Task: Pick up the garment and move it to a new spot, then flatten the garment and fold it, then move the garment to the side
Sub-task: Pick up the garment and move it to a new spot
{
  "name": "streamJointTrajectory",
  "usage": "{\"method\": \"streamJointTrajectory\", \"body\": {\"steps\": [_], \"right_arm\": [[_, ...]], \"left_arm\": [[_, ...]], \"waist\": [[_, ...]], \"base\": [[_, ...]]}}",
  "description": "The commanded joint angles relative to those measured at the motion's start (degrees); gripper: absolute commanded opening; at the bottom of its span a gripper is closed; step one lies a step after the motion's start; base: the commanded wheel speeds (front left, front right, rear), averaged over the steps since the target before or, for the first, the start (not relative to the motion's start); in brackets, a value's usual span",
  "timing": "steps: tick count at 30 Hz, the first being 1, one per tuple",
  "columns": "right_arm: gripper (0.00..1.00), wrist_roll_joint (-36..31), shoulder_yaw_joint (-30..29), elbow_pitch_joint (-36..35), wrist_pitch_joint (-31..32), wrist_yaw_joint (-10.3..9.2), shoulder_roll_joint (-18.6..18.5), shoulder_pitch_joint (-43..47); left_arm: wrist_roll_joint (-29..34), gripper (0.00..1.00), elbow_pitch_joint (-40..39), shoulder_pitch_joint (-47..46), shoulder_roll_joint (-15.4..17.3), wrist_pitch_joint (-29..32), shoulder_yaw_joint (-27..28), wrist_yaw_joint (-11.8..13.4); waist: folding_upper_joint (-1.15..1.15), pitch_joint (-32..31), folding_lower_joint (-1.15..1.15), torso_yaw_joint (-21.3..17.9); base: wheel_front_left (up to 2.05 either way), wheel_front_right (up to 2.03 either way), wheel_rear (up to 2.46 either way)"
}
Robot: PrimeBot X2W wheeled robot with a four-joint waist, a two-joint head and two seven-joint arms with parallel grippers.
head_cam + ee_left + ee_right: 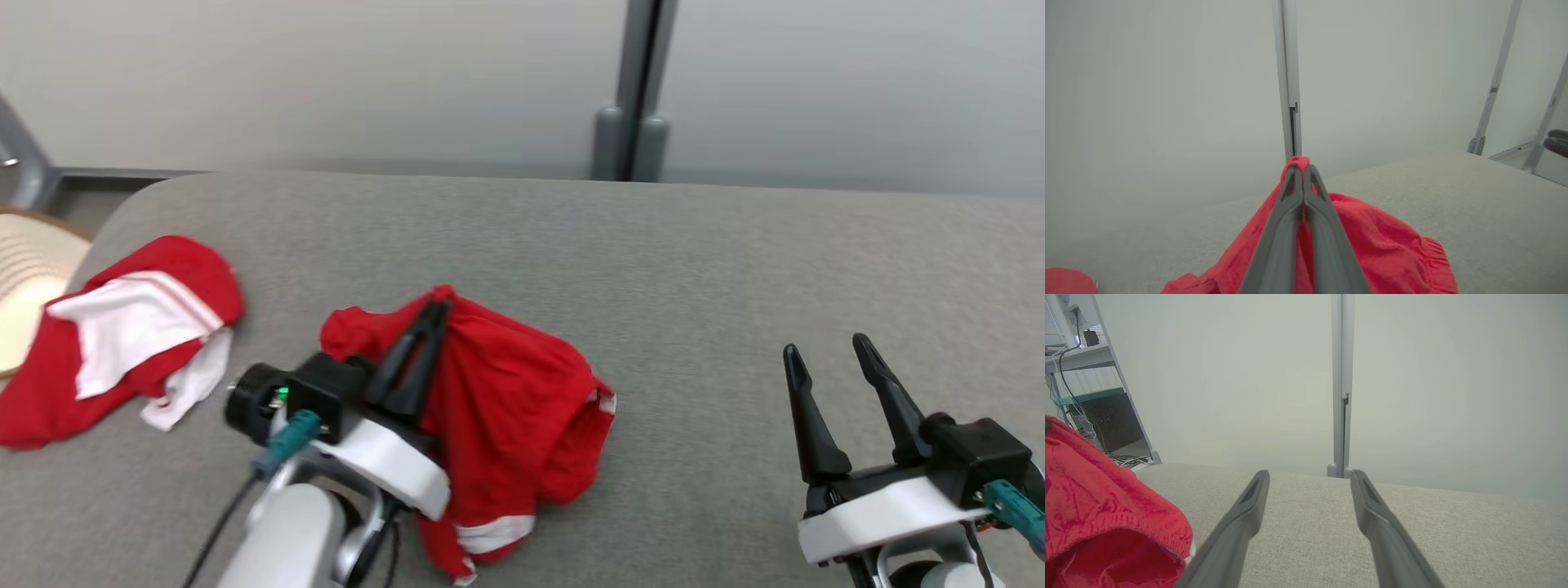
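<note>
Head view: left pincer (441, 307) clamps the red garment (510, 384), right pincer (826, 345) gapes apart.

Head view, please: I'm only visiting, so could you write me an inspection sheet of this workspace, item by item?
Surface: grey, cloth-textured table.
Job's things: red garment, crumpled mid-table, pinched at its top.
Clutter: second red-and-white garment, bunched at the table's left end.
Grippers: left gripper shut on the red garment; right gripper open, holding nothing.
Cables: dark cable trailing behind the left gripper; teal plugs at both wrists.
Surroundings: pale wall, grey post, pale slatted object beyond the left end.
</note>
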Motion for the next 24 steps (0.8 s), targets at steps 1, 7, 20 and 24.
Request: {"method": "streamJointTrajectory", "body": {"steps": [1, 7, 20, 24], "right_arm": [[1.0, 0.2, 0.3, -0.3, 0.1, -0.01, -0.2, -0.8], [1.0, 0.7, 0.9, -0.5, -1.1, -0.01, 0.1, -2.6], [1.0, 4.5, 0.1, 2.2, -5.7, -0.01, 0.3, -3.3], [1.0, 4.3, 0.6, 3.3, -6.3, 0.0, 0.3, -3.1]], "left_arm": [[-0.1, 0.0, -0.4, -0.4, -0.1, 0.2, -0.8, -0.2], [-2.4, 0.0, -0.6, -4.5, -0.9, 1.7, -11.2, -0.2], [-5.7, 0.24, 7.5, -12.0, -0.8, 1.8, -19.9, -0.2], [-6.9, 1.0, 8.9, -11.7, 0.1, -0.7, -20.6, -0.2]], "waist": [[0.0, 1.0, 0.0, -4.0], [0.0, 5.3, 0.0, -14.4], [0.0, 13.8, 0.0, -24.7], [0.0, 13.5, 0.0, -23.4]], "base": [[0.0, 0.0, 0.0], [0.0, 0.0, 0.0], [0.0, 0.0, 0.0], [0.0, 0.0, 0.0]]}}
